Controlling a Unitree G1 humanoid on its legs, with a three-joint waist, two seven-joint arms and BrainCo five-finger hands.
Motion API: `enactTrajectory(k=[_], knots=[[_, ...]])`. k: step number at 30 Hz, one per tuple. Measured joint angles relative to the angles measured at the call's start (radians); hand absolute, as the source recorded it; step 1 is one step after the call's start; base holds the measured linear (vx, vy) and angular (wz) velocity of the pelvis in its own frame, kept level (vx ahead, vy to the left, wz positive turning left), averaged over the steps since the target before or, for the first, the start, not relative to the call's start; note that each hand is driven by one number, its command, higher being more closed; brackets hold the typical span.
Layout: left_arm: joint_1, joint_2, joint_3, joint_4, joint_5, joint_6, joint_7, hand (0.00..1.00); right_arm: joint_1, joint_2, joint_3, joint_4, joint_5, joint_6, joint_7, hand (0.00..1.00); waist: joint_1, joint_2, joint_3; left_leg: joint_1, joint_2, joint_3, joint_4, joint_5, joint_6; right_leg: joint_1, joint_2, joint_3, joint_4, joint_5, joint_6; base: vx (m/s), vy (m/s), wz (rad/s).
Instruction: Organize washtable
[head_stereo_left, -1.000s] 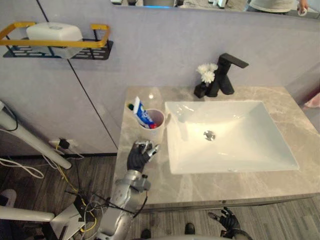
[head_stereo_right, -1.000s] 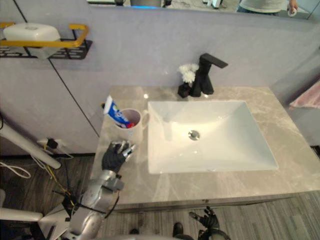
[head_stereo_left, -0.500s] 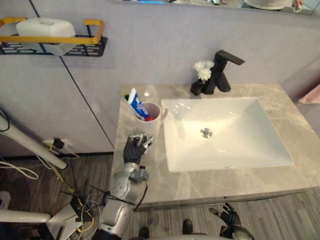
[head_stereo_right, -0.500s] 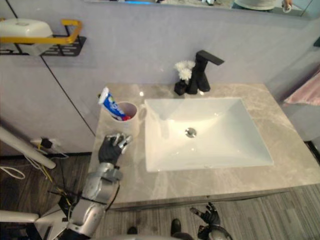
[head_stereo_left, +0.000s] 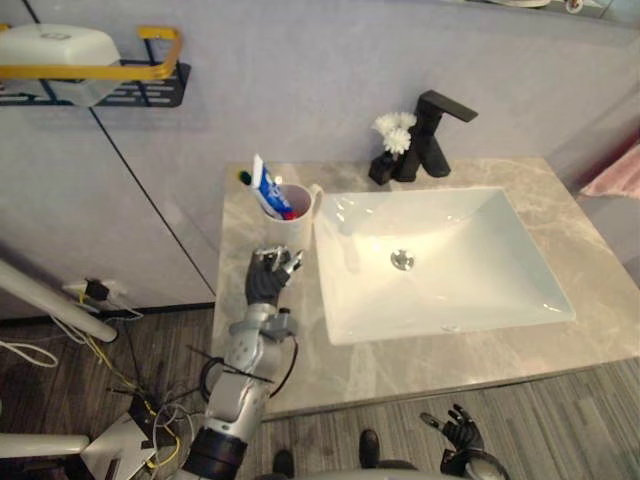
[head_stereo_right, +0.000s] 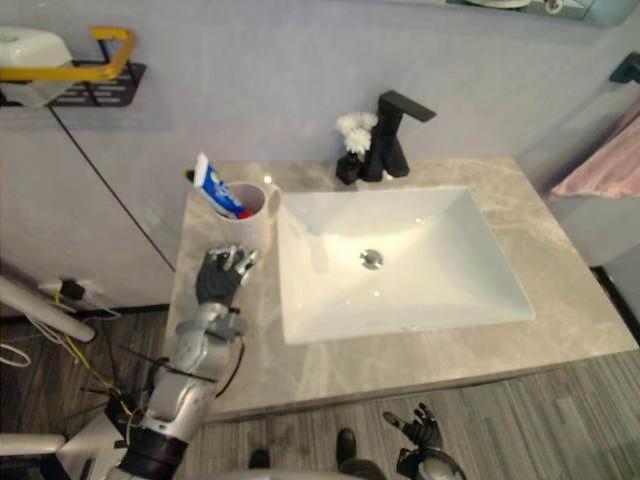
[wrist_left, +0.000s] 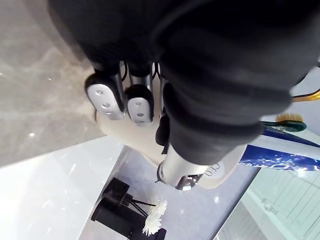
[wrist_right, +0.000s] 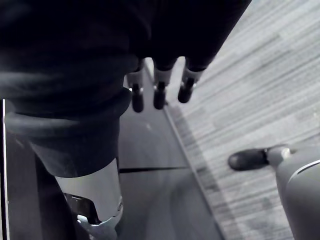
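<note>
A white cup (head_stereo_left: 287, 212) stands on the grey marble counter (head_stereo_left: 300, 360) left of the sink, with a blue-and-white toothpaste tube (head_stereo_left: 266, 187) and a green toothbrush (head_stereo_left: 243, 177) leaning out of it. My left hand (head_stereo_left: 268, 280) hovers over the counter just in front of the cup, pushing against it, fingers loosely bent and empty. The left wrist view has the cup (wrist_left: 145, 150) just past the fingertips (wrist_left: 105, 95). My right hand (head_stereo_left: 456, 432) hangs low below the counter's front edge, fingers (wrist_right: 159, 89) straight and spread, holding nothing.
The white sink basin (head_stereo_left: 500, 300) takes up the counter's middle. A black faucet (head_stereo_left: 432, 130) and white flowers in a small black vase (head_stereo_left: 388, 140) stand behind it. A black wall shelf with a yellow rail (head_stereo_left: 100, 75) carries a white box. Pink cloth (head_stereo_left: 612, 170) hangs at the right.
The whole picture has shifted, so the camera moved. My left hand has moved toward the wall, pushing the cup back along the counter; the right hand stays low.
</note>
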Motion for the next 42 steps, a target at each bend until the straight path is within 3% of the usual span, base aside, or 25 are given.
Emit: enactTrajectory(k=[11, 16, 25, 28, 31, 36, 39, 42], knots=[[-0.006, -0.026, 0.001, -0.028, 0.028, 0.000, -0.004, 1.00, 0.007, 0.002, 0.001, 0.000, 0.000, 0.000, 0.003, 0.00, 0.006, -0.001, -0.001, -0.016, -0.007, -0.014, 0.022, -0.001, 0.001, 0.003, -0.013, -0.008, 0.004, 0.004, 0.003, -0.01, 0.001, 0.04], [0.011, -0.043, -0.022, -0.154, 0.038, -0.001, -0.018, 1.00, 0.033, 0.002, 0.004, 0.003, 0.000, 0.000, 0.006, 0.00, 0.028, -0.001, 0.000, -0.020, -0.005, -0.040, 0.038, -0.002, 0.001, 0.022, -0.012, -0.030, 0.004, 0.004, 0.003, -0.06, -0.026, 0.14], [0.068, -0.040, -0.071, -0.360, 0.041, -0.013, -0.064, 1.00, 0.039, -0.002, 0.024, 0.027, 0.000, 0.000, 0.022, 0.00, 0.034, 0.004, -0.002, -0.035, -0.010, -0.086, 0.052, -0.002, 0.001, 0.041, -0.011, -0.071, 0.005, -0.002, 0.001, -0.05, -0.021, 0.15], [0.085, -0.039, -0.059, -0.436, 0.041, -0.041, -0.067, 1.00, 0.039, -0.003, 0.033, 0.055, 0.000, -0.001, 0.023, 0.00, 0.042, 0.005, -0.002, -0.031, -0.012, -0.095, 0.057, -0.002, 0.001, 0.054, -0.011, -0.085, 0.005, -0.008, 0.000, 0.00, -0.006, 0.13], [0.126, -0.039, 0.013, -0.488, 0.051, -0.074, -0.066, 1.00, 0.039, -0.004, 0.053, 0.055, 0.000, -0.001, 0.025, 0.00, 0.053, 0.009, -0.006, -0.026, -0.015, -0.109, 0.061, -0.001, 0.001, 0.058, -0.013, -0.091, 0.005, -0.010, 0.002, 0.01, -0.004, 0.08], [0.268, -0.039, 0.209, -0.490, 0.059, -0.081, -0.064, 1.00, 0.041, -0.013, 0.048, 0.054, 0.000, -0.002, 0.034, 0.00, 0.058, 0.023, -0.017, -0.001, -0.019, -0.126, 0.063, -0.002, 0.001, 0.078, -0.021, -0.116, 0.040, -0.036, 0.002, -0.02, 0.003, 0.14], [0.308, -0.039, 0.309, -0.392, 0.058, -0.083, -0.065, 1.00, 0.056, -0.014, 0.047, 0.054, 0.000, -0.002, 0.047, 0.00, 0.084, 0.023, -0.018, -0.001, -0.019, -0.127, 0.062, -0.006, -0.003, 0.085, -0.022, -0.117, 0.048, -0.043, 0.005, -0.08, 0.002, 0.06], [0.338, -0.039, 0.402, -0.247, 0.055, -0.074, -0.065, 1.00, 0.062, -0.014, 0.049, 0.052, 0.000, -0.002, 0.049, 0.00, 0.083, 0.021, -0.021, 0.002, -0.017, -0.127, 0.056, -0.008, -0.003, 0.088, -0.021, -0.121, 0.049, -0.043, 0.004, -0.05, -0.001, 0.01]])
